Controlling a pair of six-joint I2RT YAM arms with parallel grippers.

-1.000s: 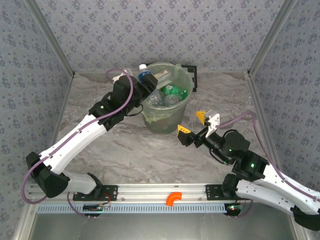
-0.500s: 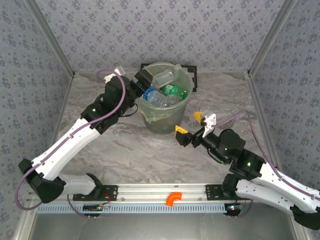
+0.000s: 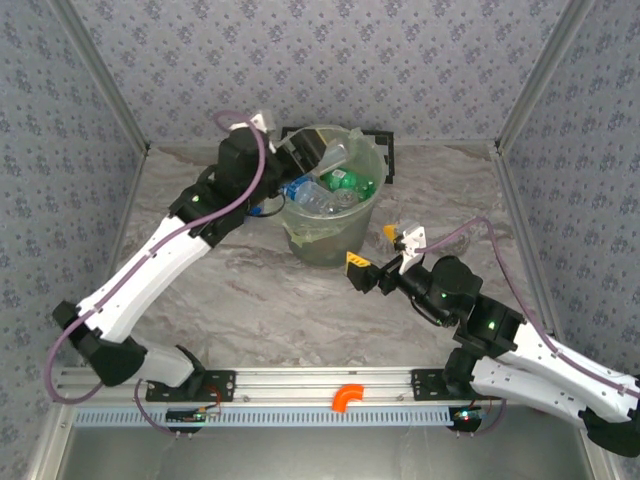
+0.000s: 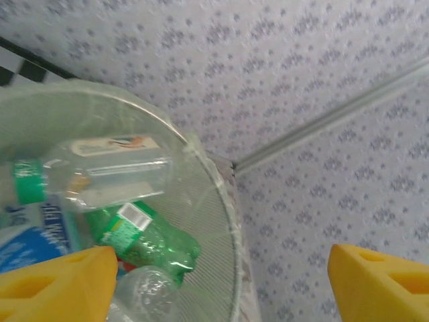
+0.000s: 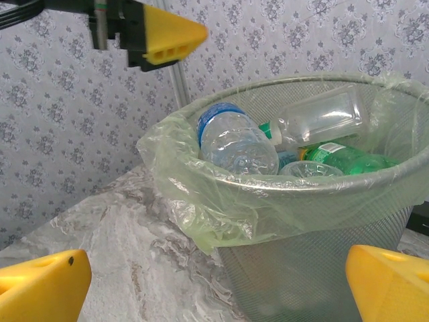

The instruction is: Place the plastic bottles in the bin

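Surface (image 3: 250, 300): carries the bin.
Bin (image 3: 330, 245): beneath the left hand (image 3: 297, 150), just ahead of the right hand (image 3: 373, 247).
Left hand: open and empty. A second ago it held a blue-labelled bottle (image 3: 298, 187) over the rim; that bottle is now dropped inside.
Right hand: open, empty.
Bottles (image 3: 335, 190): heaped in the bin; task judged about done.

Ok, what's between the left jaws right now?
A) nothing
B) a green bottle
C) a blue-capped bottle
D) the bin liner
A: in the left wrist view the yellow fingertips stand apart with nothing between them, above the bin with the plastic bottles lying inside.
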